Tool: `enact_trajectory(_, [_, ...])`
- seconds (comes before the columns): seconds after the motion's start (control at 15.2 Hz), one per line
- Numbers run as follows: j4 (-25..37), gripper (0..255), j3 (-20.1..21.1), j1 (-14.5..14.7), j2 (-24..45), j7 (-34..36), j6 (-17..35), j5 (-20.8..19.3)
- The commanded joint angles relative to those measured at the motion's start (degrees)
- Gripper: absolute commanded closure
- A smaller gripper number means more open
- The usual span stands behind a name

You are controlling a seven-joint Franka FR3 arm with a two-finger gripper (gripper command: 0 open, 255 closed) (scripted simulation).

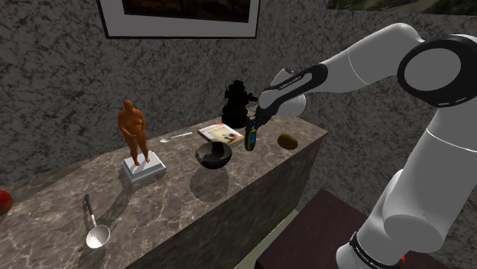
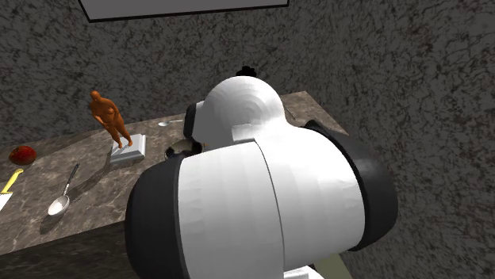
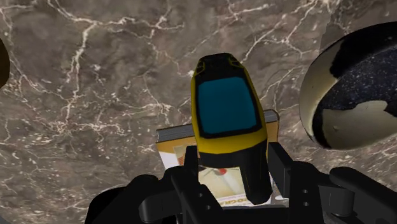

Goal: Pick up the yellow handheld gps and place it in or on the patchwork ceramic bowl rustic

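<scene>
While black fingers (image 3: 281, 167) clamp yellow teal-screened handheld GPS (image 3: 228, 108) near dark-and-cream patchwork bowl (image 1: 213, 156), carry step looks underway; next: centre over bowl, lower, release.

One yellow handheld GPS (image 3: 228, 105) is clasped in the one black gripper (image 1: 254, 131), with one patchwork bowl (image 1: 214, 157) and one book (image 1: 222, 133) just beside it. There are two spoons: a small spoon (image 1: 177, 137) near the gripper and a large spoon (image 1: 95, 229) well apart from it. There is one each of the rest: an orange figurine (image 1: 134, 131) well apart from the gripper, a black object (image 1: 238, 99) just behind it, a brown lump (image 1: 287, 140) near it and a red round thing (image 2: 22, 154) farthest away.
</scene>
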Motion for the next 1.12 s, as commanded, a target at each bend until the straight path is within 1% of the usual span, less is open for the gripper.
enact_trajectory(0.0, [0.3,255,-0.2,0.0,-1.2,0.9,-1.4,-1.2])
enact_trajectory(0.46, [2.3,255,-0.5,-0.2,-4.4,4.1,-6.4,-4.9])
enact_trajectory(1.06, [5.9,255,-0.4,-0.5,-7.7,6.8,-13.0,-7.9])
